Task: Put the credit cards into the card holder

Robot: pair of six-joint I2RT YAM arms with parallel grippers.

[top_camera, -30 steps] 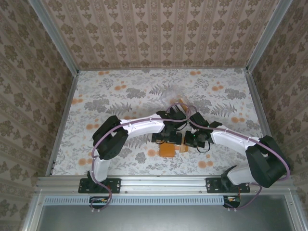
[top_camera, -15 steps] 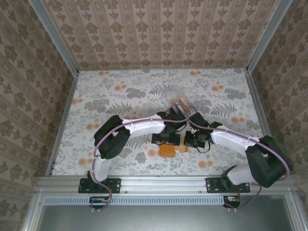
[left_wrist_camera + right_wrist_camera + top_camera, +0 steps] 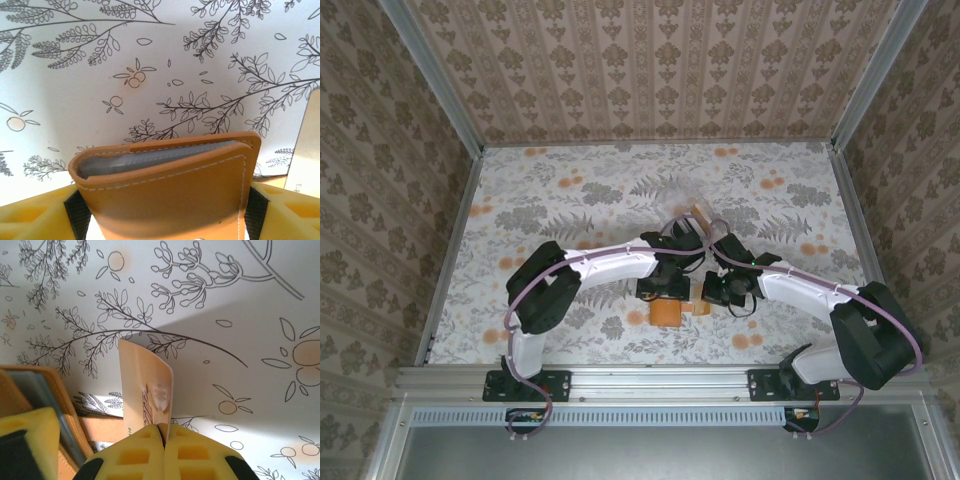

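Insertion step: my right pincer [image 3: 162,432] clamps a yellowish credit card [image 3: 145,385] beside the card holder [image 3: 165,190], toward the near edge of the surface [image 3: 570,190]. My left pincer [image 3: 162,210] brackets it, but I cannot tell whether it grips. Next, I judge, comes lining the card up with a pocket.

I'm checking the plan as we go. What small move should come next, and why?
Probably close the left gripper onto the holder to steady it: the holder sits between its fingers, no cards visible inside, while the right gripper pinches a card beside it.
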